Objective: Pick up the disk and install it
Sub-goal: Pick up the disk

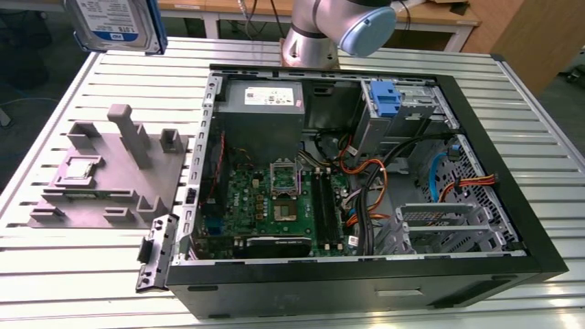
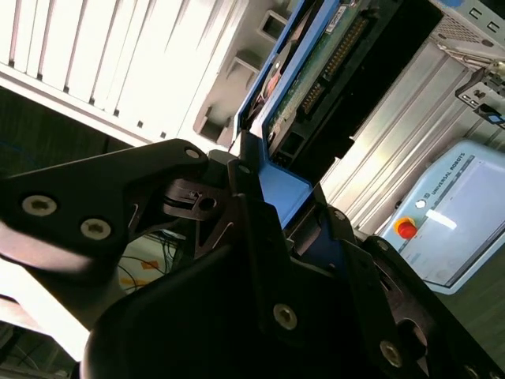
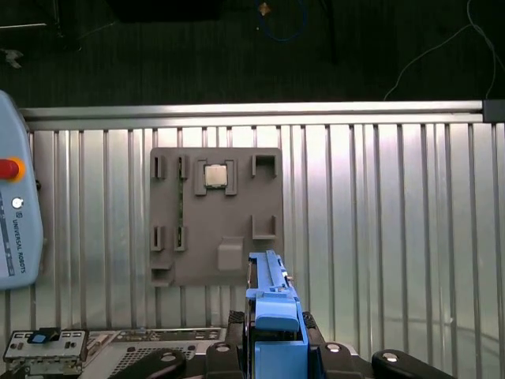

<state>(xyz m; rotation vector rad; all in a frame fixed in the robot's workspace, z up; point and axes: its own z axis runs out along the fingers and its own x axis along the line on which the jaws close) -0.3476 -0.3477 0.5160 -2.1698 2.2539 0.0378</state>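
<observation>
The disk (image 1: pixel 114 24), a silver-grey drive with a white-and-blue label in blue rails, hangs high above the table's far corner at the exterior view's left, well off the open computer case (image 1: pixel 512 205). In the first wrist view the disk (image 3: pixel 270 304) stands edge-on over a grey fixture plate, with my gripper (image 3: pixel 272 351) shut on its blue carrier. The second wrist view shows the disk's (image 2: pixel 316 67) green circuit-board underside, with the black fingers (image 2: pixel 229 197) of my gripper (image 2: pixel 272 185) clamped on the blue rail.
The grey fixture plate (image 1: pixel 105 175) with upright posts lies beside the case and carries a processor chip (image 3: pixel 215 175). Inside the case are a grey power-supply box (image 1: pixel 263 103), the motherboard (image 1: pixel 274 199), a blue bracket (image 1: pixel 386 99) in the drive bay, and loose cables. A teach pendant (image 3: pixel 12 229) lies on the slatted table.
</observation>
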